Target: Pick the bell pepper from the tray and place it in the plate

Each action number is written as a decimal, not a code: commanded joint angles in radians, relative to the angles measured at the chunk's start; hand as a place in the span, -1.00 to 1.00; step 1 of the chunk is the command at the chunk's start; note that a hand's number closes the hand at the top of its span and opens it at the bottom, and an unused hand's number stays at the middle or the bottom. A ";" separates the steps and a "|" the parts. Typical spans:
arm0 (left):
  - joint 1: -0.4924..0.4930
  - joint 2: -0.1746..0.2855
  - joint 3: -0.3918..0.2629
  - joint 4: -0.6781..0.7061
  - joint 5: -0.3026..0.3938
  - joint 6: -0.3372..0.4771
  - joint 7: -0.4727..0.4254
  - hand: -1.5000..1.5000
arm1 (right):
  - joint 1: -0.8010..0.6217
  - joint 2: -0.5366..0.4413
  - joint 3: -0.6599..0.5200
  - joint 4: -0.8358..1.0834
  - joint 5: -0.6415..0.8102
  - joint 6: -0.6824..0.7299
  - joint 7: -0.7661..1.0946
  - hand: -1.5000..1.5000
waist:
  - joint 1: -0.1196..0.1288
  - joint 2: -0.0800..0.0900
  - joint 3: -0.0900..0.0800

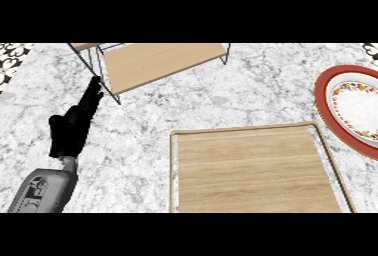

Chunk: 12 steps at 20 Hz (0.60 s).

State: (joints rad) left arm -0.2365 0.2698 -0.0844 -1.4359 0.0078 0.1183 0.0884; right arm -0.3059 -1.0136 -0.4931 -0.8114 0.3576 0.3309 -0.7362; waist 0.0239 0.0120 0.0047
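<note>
left hand rested open, fingers straight, beside the wire-legged shelf; right hand out of view. no bell pepper showed on the wooden tray or red-rimmed plate. placement probably called for lowering over the plate's centre before release.

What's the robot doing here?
Nothing is being held right now. The robot's left hand rests open at the left of the counter, fingers straight, touching nothing. The wooden tray lies in the middle and the red-rimmed plate sits at the right edge. No bell pepper shows on either. The right hand is out of view.
</note>
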 commanded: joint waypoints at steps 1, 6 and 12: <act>-0.052 -0.034 -0.031 0.034 -0.033 0.007 0.000 0.00 | -0.144 0.041 0.095 0.160 0.072 -0.033 -0.046 1.00 | 0.017 0.001 -0.002; -0.104 -0.038 0.007 0.074 -0.039 0.020 0.025 0.00 | -0.282 0.132 0.177 0.223 0.139 -0.068 -0.017 1.00 | 0.000 -0.003 -0.003; -0.037 -0.042 -0.003 0.035 -0.025 -0.016 -0.015 0.00 | -0.348 0.201 0.280 0.326 0.315 -0.295 0.006 1.00 | 0.014 0.001 -0.003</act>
State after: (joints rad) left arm -0.2660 0.2502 -0.0774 -1.4180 -0.0099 0.1046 0.1007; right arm -0.5979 -0.8658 -0.2743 -0.5324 0.5831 0.1518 -0.7623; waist 0.0376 0.0104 0.0025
